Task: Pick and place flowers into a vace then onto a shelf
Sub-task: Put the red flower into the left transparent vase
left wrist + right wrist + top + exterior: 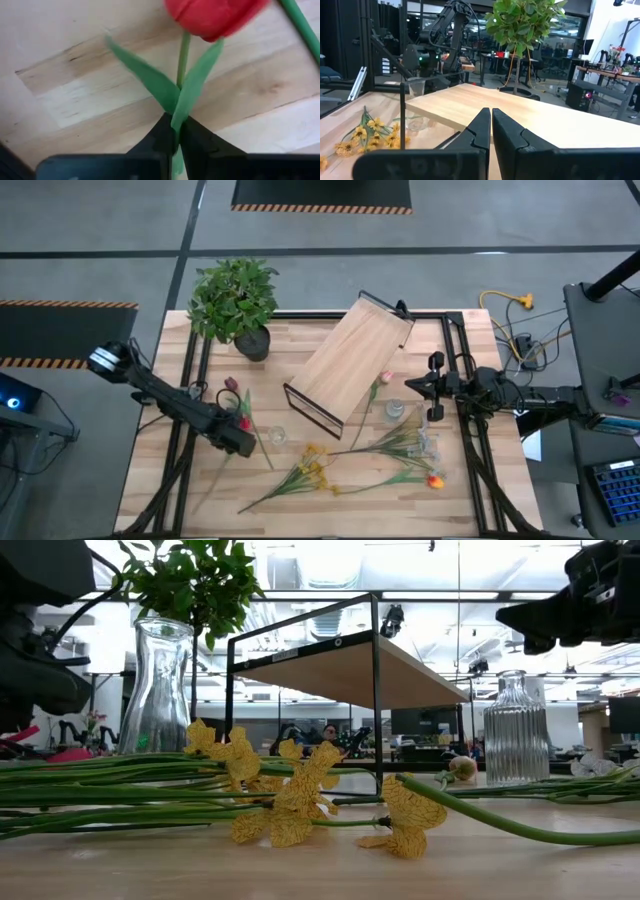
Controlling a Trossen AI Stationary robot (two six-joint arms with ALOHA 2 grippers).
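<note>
Left hand point(175, 142) pinches thin green stem of red tulip point(212, 15); right hand point(491, 131) clenched empty.

Bright overhead light; soft shadows; ceiling glare in low view; red tulip point(212, 17) blurred

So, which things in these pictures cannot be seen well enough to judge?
- Red flower, left wrist view: the picture's edge cuts off the top of the blossom.
- Its stem below the shut left gripper: hidden by the fingers.
- Left gripper, high view: the arm covers the grip.
- Ribbed vase, low view: whether it holds anything is unclear.
- Shelf, right wrist view: the shut right gripper blocks its near part.
</note>
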